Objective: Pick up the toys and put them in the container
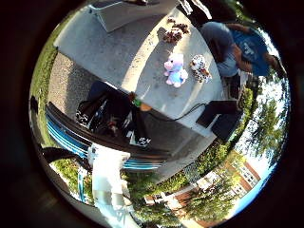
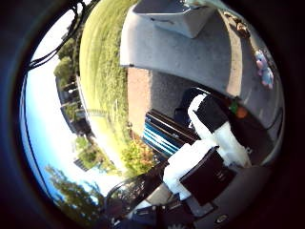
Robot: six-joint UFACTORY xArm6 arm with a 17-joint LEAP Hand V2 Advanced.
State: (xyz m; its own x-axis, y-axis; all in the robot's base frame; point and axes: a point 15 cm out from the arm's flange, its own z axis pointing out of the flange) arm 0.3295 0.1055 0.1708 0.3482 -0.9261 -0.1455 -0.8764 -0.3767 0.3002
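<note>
In the little finger side palm view, a pink and blue plush toy [image 1: 175,68] and a white spotted plush toy [image 1: 199,66] lie side by side on the concrete patio [image 1: 114,52]. A small brown toy [image 1: 173,35] lies farther off, near a grey container [image 1: 128,11]. In the thumb side palm view the container [image 2: 181,14] stands on the patio and the pink and blue plush toy [image 2: 262,67] is small and far away. My right hand [image 2: 205,153] is high above the ground, well away from the toys. Its white and black fingers [image 1: 109,176] are bent and hold nothing.
Black equipment [image 1: 109,109] and a blue and white striped edge [image 1: 71,138] lie below the hand. A small orange thing [image 2: 238,112] sits on the black equipment. Grass [image 2: 100,57] borders the patio, with trees and buildings beyond.
</note>
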